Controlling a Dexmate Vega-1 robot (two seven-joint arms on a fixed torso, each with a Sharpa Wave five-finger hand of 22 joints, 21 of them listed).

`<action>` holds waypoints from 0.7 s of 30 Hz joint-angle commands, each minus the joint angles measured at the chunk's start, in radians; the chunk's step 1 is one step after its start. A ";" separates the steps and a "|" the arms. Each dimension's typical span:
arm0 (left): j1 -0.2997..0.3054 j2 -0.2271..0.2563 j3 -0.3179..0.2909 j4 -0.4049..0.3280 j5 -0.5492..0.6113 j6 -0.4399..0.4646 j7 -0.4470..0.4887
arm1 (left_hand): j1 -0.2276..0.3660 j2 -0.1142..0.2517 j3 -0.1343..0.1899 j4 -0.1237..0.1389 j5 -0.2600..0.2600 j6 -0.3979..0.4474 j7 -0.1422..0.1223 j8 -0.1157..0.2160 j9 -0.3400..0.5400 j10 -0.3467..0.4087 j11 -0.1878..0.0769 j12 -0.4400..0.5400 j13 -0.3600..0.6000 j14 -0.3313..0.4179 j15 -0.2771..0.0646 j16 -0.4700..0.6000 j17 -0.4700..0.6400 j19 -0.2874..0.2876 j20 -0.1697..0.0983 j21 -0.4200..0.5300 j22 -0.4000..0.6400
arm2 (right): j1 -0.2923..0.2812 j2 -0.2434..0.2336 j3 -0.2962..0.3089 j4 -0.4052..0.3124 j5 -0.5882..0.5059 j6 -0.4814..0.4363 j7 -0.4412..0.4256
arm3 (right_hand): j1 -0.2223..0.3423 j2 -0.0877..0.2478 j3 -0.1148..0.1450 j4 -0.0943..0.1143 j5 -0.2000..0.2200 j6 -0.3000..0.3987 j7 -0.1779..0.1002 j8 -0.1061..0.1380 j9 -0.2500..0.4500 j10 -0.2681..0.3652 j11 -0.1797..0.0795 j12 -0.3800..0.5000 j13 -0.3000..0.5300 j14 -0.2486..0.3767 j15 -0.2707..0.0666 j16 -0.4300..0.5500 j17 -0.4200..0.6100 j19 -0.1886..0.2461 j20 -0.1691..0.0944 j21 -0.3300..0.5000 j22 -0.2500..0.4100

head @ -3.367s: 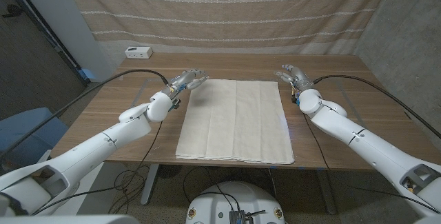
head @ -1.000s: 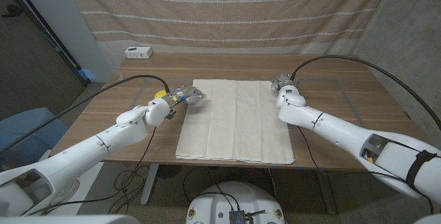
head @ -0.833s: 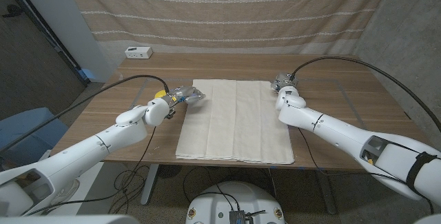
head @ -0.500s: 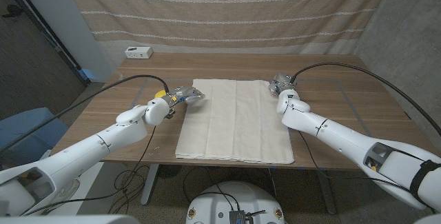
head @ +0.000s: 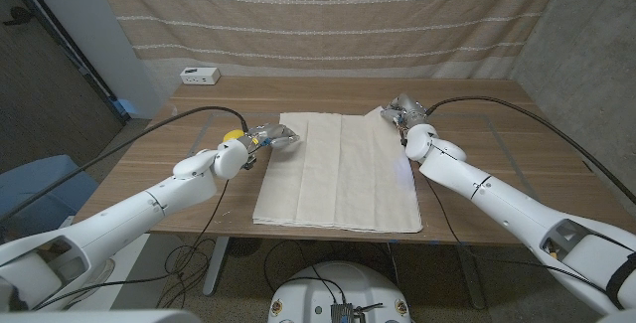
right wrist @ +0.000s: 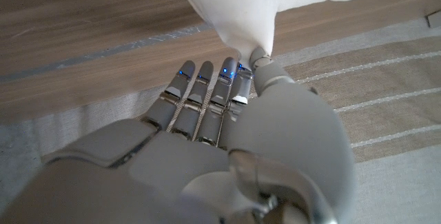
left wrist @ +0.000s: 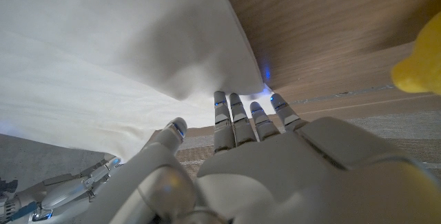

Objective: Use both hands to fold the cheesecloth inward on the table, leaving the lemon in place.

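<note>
The cheesecloth [head: 338, 169] lies spread on the tabletop [head: 497, 154]; left hand [head: 270, 135] is open at one far corner, right hand [head: 398, 110] pinches the other; lift both evenly, fold inward, steering clear of the lemon [head: 233, 135] beside the left wrist.

Matt cheesecloth [head: 338, 169], seemingly wooden table [head: 497, 154]

Cream rectangular cheesecloth [head: 338, 169]: one, spread over the middle of the wooden table [head: 497, 179], reaching its near edge.
Yellow lemon [head: 234, 135]: one, just off the cloth's far left corner.
Small white box [head: 200, 76]: one, at the table's far left corner.
Grey robot hands: two, the left hand [head: 266, 135] at the cloth's far left corner, the right hand [head: 401, 112] at its far right corner.
Black arm cables: two, one along each arm.
Striped beige curtain [head: 328, 15]: one, behind the table's far edge.
</note>
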 commanded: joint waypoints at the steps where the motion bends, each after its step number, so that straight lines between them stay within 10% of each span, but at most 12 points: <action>1: -0.009 -0.007 0.009 0.007 0.006 -0.002 -0.007 | -0.005 0.028 0.004 0.005 0.001 0.011 -0.001 0.000 0.006 0.005 0.007 -0.003 0.006 0.001 -0.033 0.000 0.002 0.002 -0.003 0.001 0.004 | -0.062 -0.013 0.108 -0.060 0.149 0.223 0.044 | 0.013 0.001 0.016 -0.002 -0.005 0.018 0.028 0.021 0.012 0.021 0.005 0.008 0.004 0.016 -0.068 0.005 0.004 0.014 0.005 0.005 0.002; 21: 0.005 0.002 -0.001 -0.012 0.001 -0.009 0.003 | -0.008 0.025 0.007 0.007 0.001 0.012 -0.003 -0.004 0.006 0.006 0.006 -0.007 0.006 0.001 -0.033 -0.001 0.001 0.005 -0.004 -0.003 0.004 | -0.050 0.022 0.134 -0.045 0.327 0.455 0.235 | 0.025 -0.004 0.044 -0.003 -0.019 0.012 0.049 0.040 0.025 0.038 0.020 0.015 0.015 0.041 -0.068 0.000 0.010 0.023 0.011 0.004 0.003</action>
